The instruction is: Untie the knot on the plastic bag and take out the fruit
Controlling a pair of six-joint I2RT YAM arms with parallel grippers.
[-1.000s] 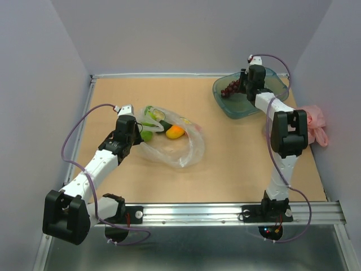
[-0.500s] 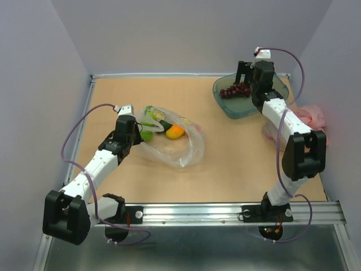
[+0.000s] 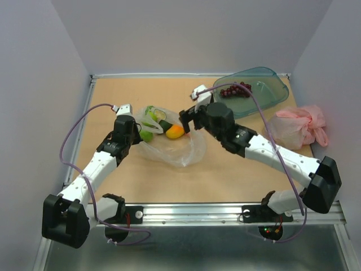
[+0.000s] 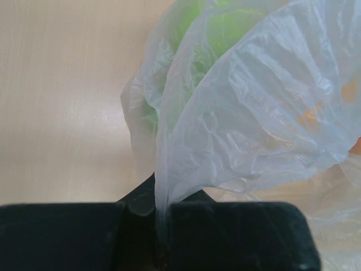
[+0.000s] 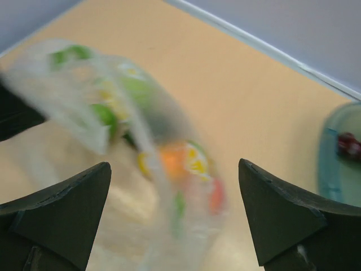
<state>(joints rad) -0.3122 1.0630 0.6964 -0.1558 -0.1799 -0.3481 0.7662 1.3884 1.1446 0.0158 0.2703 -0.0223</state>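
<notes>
Now: thin bag pinned on one side, grapes out, rest inside

Plastic bag (image 3: 179, 148) lies mid-table, a bit left of centre, mouth loose and slumped flat. Film looks thin, crinkly, v. light, w/ no stiffness. It prob. folds wherever pulled and drags along w/ any fruit lifted unless one side is pinned.

Left gripper (image 4: 161, 223) does that: jaws closed on a gathered twist of film at the bag's left edge. Good spot, since bunched plastic prob. slips less than a single sheet.

Inside: orange-yellow mango-like fruit (image 3: 175, 131) toward the right of the mouth, green round ones (image 3: 147, 135) close by the left gripper. They look hard, smooth and light. Round shape may squirt out if pinched off-centre, so best taken across the middle w/o catching film.

Right gripper (image 5: 175, 165) hovers by the mango side, jaws spread wide, nothing between them. Its wrist view is blurred, so the gap to the bag can't be told.

Grape bunch (image 3: 236, 90) sits in the teal tray (image 3: 266, 89) at the far right corner. Pink bag (image 3: 299, 125) lies by the right edge, near the tray.

Room: bare table (image 3: 146, 90) behind and in front of the bag, and the bag-to-tray path looks open. Walls close in on 3 sides, metal rail (image 3: 203, 212) on the near one.
</notes>
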